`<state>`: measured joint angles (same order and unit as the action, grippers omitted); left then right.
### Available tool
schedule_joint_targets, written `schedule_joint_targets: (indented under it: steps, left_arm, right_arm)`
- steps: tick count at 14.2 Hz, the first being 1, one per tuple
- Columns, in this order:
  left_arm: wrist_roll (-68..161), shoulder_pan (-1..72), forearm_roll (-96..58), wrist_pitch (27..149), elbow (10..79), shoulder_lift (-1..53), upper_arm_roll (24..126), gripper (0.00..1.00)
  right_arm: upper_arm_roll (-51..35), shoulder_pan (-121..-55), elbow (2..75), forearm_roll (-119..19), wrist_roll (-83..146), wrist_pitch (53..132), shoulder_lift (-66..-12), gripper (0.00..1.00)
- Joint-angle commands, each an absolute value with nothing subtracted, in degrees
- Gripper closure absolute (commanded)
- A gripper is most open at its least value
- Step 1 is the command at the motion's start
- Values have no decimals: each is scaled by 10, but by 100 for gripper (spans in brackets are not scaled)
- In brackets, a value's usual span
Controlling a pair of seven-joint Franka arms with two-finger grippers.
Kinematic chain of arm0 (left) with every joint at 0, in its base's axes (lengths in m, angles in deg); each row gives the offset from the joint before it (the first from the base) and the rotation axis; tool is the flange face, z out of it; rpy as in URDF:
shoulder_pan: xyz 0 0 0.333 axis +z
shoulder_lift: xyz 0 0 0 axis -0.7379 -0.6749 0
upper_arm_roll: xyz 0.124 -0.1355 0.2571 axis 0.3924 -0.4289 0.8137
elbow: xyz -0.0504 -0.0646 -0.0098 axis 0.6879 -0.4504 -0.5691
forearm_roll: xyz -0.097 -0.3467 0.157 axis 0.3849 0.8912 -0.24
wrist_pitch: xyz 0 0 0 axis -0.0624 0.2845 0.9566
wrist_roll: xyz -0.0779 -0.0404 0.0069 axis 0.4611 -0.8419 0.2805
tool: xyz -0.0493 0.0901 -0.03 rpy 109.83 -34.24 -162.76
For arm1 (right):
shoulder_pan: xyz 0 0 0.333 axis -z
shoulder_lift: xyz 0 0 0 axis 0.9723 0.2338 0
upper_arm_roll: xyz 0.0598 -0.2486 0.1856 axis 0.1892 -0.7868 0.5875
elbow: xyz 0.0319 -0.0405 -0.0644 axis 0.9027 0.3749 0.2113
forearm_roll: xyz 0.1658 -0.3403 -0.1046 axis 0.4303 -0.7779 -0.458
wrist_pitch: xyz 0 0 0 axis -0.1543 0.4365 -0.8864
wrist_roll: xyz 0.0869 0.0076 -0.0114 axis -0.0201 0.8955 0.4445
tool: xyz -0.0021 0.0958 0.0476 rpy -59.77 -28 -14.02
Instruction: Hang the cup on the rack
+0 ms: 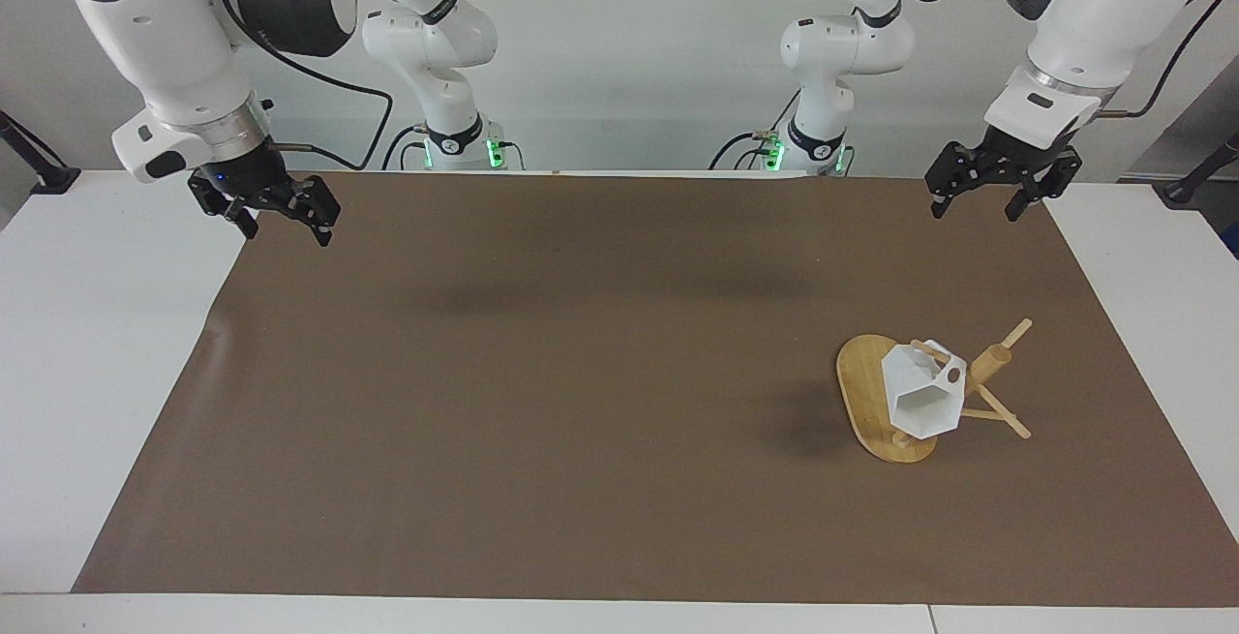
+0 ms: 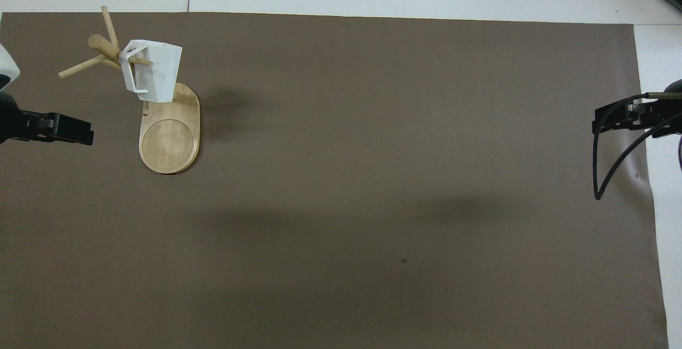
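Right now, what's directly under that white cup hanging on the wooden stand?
Under the cup, which hangs by its handle from a peg, lies the rack's flat oval base, on the brown mat. The cup covers where the post meets the base, so that joint cannot be seen.

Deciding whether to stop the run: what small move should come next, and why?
Probably none beyond parking both arms. The cup hangs by its handle on a peg of the rack. The left end effector and the right end effector are open, empty and raised over the mat's side edges, well away from the rack.
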<state>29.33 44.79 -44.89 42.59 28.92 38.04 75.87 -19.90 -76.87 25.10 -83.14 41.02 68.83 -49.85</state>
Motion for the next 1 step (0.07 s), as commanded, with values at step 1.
schedule_joint_targets:
  steps: [1]
  left_arm:
    - [298,445,-462,409,281,383,758,0]
  right_arm:
    - [-197,-767,270,-826,417,697,-515,0]
